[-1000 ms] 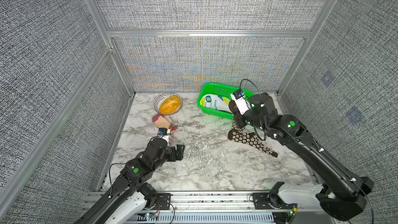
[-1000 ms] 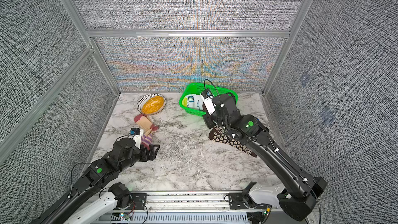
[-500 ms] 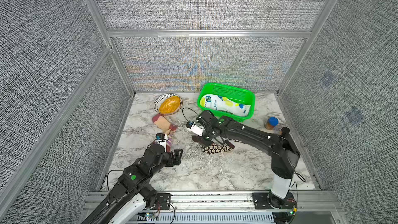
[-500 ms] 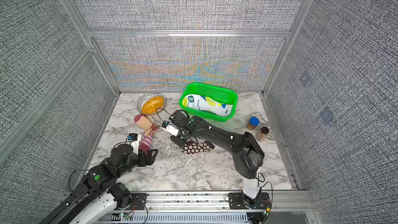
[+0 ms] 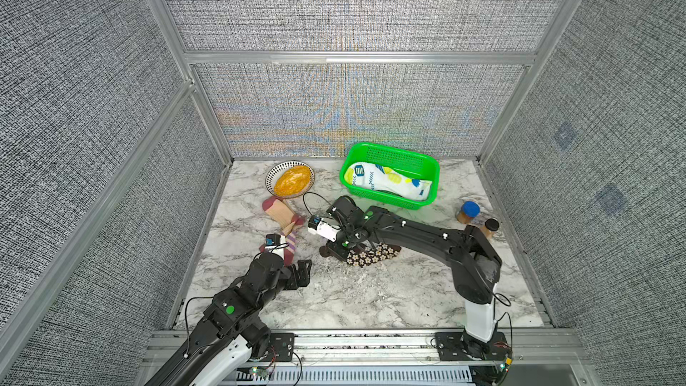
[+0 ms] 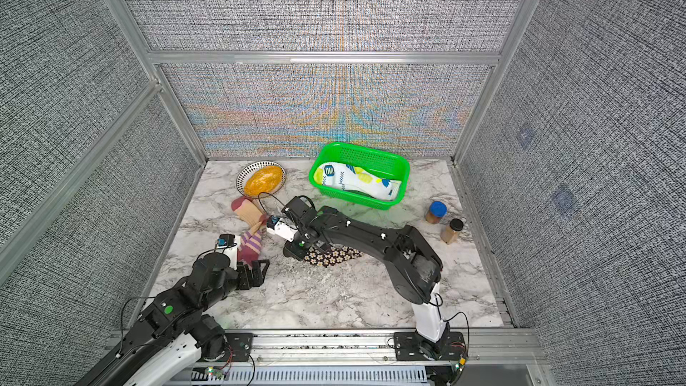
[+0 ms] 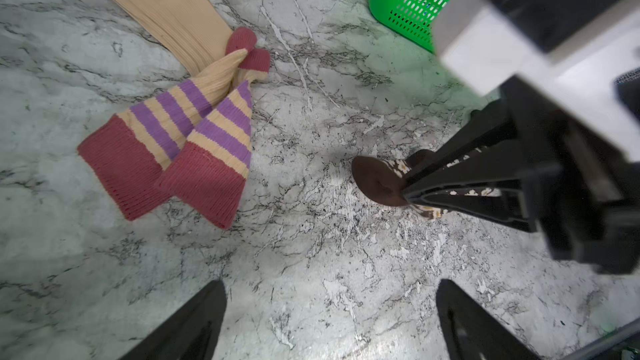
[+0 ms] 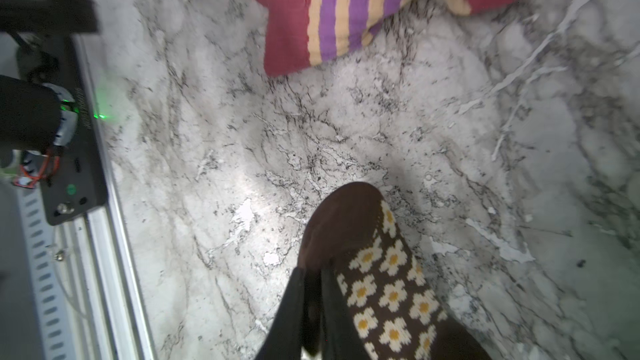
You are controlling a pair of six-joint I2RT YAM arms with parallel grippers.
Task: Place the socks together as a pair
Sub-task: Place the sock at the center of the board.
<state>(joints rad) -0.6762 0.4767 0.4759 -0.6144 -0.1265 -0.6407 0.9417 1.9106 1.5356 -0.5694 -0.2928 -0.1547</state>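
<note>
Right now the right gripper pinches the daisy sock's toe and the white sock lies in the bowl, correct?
No: the white sock lies in the green basket, as both top views show. The right gripper does pinch the toe of the daisy sock.

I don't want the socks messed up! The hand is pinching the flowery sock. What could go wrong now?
The right hand grips only the toe end of the daisy sock, so it may slip out or bunch up. The open left hand sits close to the striped socks; a careless move might push that pair apart. The two hands are also near each other and could bump.
</note>
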